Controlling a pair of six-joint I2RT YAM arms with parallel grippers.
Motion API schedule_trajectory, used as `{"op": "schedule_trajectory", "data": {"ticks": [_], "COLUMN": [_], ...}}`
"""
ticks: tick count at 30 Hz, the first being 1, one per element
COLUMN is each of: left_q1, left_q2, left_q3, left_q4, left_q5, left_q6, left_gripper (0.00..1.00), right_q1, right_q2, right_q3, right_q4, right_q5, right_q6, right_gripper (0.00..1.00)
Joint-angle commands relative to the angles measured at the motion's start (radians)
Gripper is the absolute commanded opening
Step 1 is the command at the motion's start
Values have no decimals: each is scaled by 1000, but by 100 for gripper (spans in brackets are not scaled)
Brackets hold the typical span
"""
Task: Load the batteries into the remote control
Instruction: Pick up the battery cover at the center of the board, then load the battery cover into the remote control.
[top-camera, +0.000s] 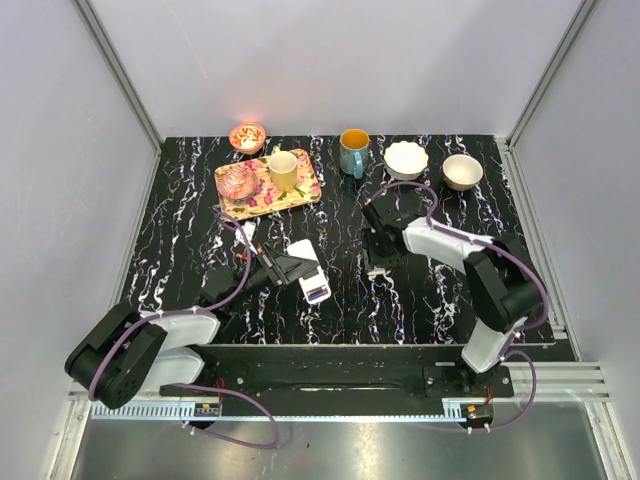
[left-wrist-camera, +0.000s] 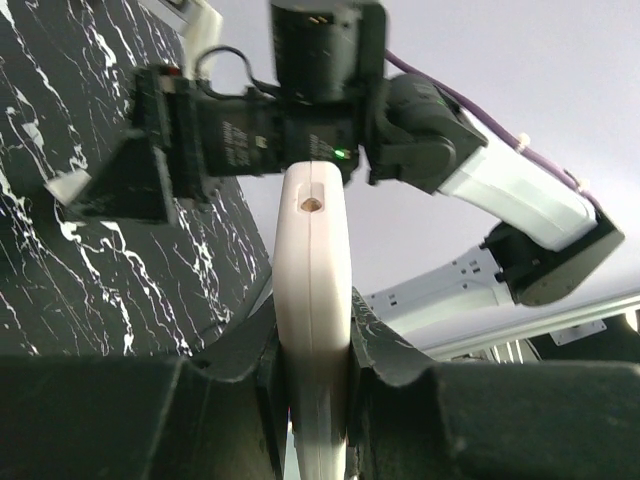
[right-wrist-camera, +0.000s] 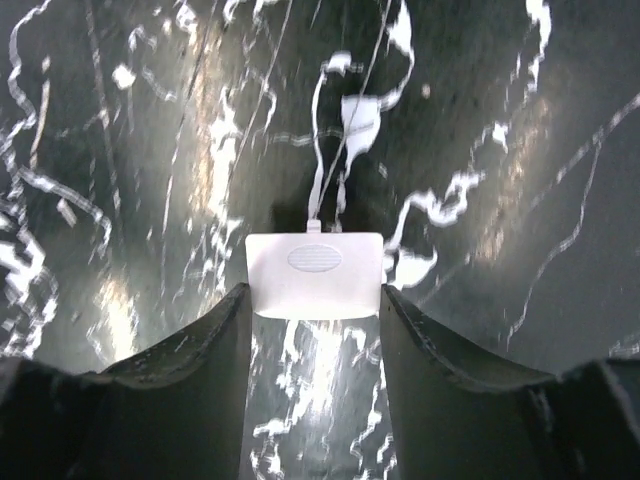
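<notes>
Clenching the remote control (left-wrist-camera: 312, 260) edgewise, the left hand (top-camera: 290, 268) is hanging near the floral tray's (top-camera: 305, 188) front edge; farther right, the right hand (top-camera: 380, 265) is grasping a white cover piece (right-wrist-camera: 315, 275) on the tabletop (top-camera: 180, 260).

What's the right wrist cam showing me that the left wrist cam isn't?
Right wrist only: the cover face-on, pinched edge to edge in the right gripper. Left wrist only: the remote edge-on, clamped in the left gripper, with the right arm beyond. Both: the table. A white bit at the right fingertips in the left view may be the cover, but it is too small to tell.
</notes>
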Motion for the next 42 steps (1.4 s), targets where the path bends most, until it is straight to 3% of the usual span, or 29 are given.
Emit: {"op": "schedule_trajectory", "data": {"ticks": [1,7,14,42], "left_q1": [-8,-31,-40,-97], "left_q2": [39,159,363,429], "left_q3": [74,134,212,276], "left_q4": [135,214,348,345], "left_q5": [-87,-177,-185,-174], "left_q6": [4,-5,-115,-86], "left_gripper": [0,0,0,0], "right_q1": [21,93,245,322], "right_q2": [-210,-379,-405,-162], "right_q3": [54,195,343,492], "right_q4": [-152,-408,-623,-594], "right_q5": [-98,-77,-20,-66], "right_q6": [63,38,0,-66], "right_gripper": [0,0,0,0]}}
